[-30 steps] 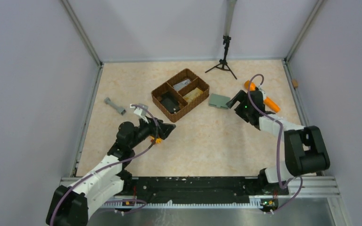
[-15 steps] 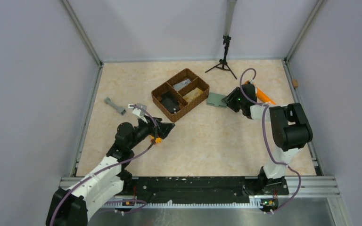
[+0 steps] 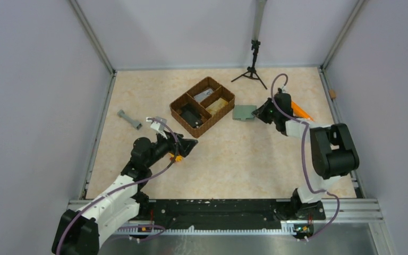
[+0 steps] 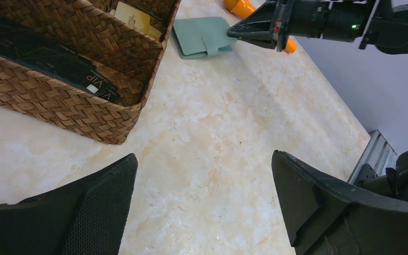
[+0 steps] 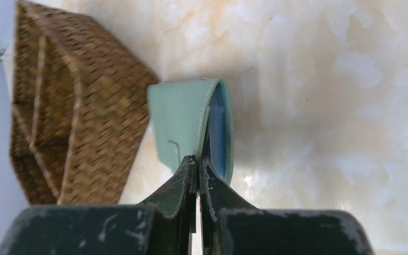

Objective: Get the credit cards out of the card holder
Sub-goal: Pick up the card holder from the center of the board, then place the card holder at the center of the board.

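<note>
The sage green card holder (image 3: 243, 112) lies on the table just right of the brown woven basket (image 3: 211, 79). My right gripper (image 3: 256, 113) meets its right edge. In the right wrist view the card holder (image 5: 178, 122) gapes slightly, showing a blue inside, and the right gripper (image 5: 196, 159) is shut on the edge of its top flap. The left wrist view shows the card holder (image 4: 199, 34) with the right gripper (image 4: 232, 33) at its edge. My left gripper (image 4: 203, 156) hangs open over bare table near the basket's front corner (image 4: 58, 101). A black card (image 4: 48, 58) and a gold card (image 4: 133, 16) lie in the basket.
A grey dumbbell-shaped piece (image 3: 129, 119) lies at the left. A black tripod (image 3: 252, 71) stands at the back. An orange object (image 3: 300, 110) lies behind the right gripper. The basket (image 5: 74, 106) sits close beside the card holder.
My right gripper has moved left and back to the card holder's edge and closed from wide open to shut on its flap. The left arm has not moved.
</note>
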Available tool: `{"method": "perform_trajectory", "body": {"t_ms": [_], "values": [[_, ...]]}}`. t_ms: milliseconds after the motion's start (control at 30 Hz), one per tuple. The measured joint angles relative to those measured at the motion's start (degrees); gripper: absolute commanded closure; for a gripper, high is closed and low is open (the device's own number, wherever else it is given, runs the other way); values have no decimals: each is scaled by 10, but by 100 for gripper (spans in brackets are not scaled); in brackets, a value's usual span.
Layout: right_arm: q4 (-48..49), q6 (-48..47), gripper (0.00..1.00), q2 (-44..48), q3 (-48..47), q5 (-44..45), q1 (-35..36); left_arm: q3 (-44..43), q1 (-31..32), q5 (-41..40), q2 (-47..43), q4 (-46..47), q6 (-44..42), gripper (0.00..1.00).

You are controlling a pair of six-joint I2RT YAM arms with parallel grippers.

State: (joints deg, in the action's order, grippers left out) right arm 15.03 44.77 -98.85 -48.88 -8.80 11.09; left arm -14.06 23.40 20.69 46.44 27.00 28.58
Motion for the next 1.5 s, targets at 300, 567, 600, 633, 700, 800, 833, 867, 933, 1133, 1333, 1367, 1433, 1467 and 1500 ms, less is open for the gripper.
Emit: {"method": "perform_trajectory", "body": {"t_ms": [300, 567, 600, 633, 700, 800, 833, 867, 933, 1133, 1333, 1367, 1433, 1467, 1500], "values": [[-65, -69, 100, 195, 39, -57, 11, 5, 0, 23, 3, 28, 2, 1], [-121, -139, 100, 289, 46, -214, 67, 15, 3, 71, 14, 72, 16, 1], [-127, -143, 100, 296, 46, -235, 73, 15, 3, 81, 19, 78, 18, 1], [-133, -147, 100, 301, 46, -253, 78, 15, 3, 91, 25, 84, 19, 1], [-145, -156, 100, 315, 46, -291, 92, 15, 3, 108, 34, 97, 24, 1], [-154, -168, 100, 335, 47, -339, 119, 15, 3, 124, 39, 108, 30, 1], [-155, -172, 100, 342, 47, -354, 129, 15, 3, 128, 39, 112, 30, 1], [-155, -177, 100, 347, 47, -366, 138, 15, 3, 131, 40, 116, 31, 1], [-155, -185, 100, 357, 47, -386, 156, 15, 3, 138, 43, 123, 33, 1], [-176, -190, 100, 366, 49, -378, 172, 15, 3, 148, 53, 137, 43, 1], [-210, -90, 100, 366, 50, -253, 172, 15, 40, 67, 32, 118, 28, 1], [-206, -49, 100, 366, 52, -229, 172, 16, 57, 38, 23, 113, 17, 1], [-179, 36, 100, 374, 71, -194, 172, 23, 98, -14, 1, 114, -8, 1], [-163, 78, 100, 381, 87, -179, 172, 28, 117, -37, -6, 117, -21, 1], [-153, 120, 100, 389, 104, -168, 172, 33, 132, -57, -11, 122, -33, 1]]}}
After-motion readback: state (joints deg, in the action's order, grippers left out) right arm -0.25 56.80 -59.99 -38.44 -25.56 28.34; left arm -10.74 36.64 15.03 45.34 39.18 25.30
